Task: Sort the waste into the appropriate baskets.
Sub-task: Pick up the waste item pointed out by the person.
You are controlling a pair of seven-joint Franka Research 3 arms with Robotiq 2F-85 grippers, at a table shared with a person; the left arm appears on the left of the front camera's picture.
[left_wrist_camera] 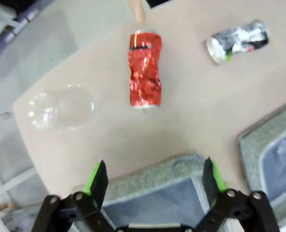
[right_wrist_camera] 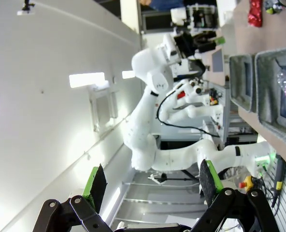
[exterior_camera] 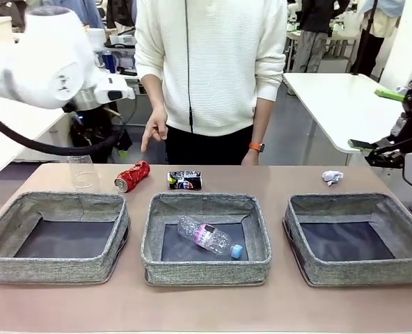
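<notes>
Left gripper point(left_wrist_camera: 154, 166): jaws spread, empty, above left basket's point(exterior_camera: 67, 202) far rim.
Right gripper point(right_wrist_camera: 152, 169): jaws spread, empty.
Bottle point(exterior_camera: 209, 238): lying in middle basket point(exterior_camera: 206, 202).
Red can point(exterior_camera: 132, 175), dark can point(exterior_camera: 184, 180), cup point(exterior_camera: 83, 172), paper ball point(exterior_camera: 333, 177): on table point(exterior_camera: 275, 181).

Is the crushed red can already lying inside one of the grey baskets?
No, the crushed red can lies on the table, behind the left basket and outside it.
</notes>
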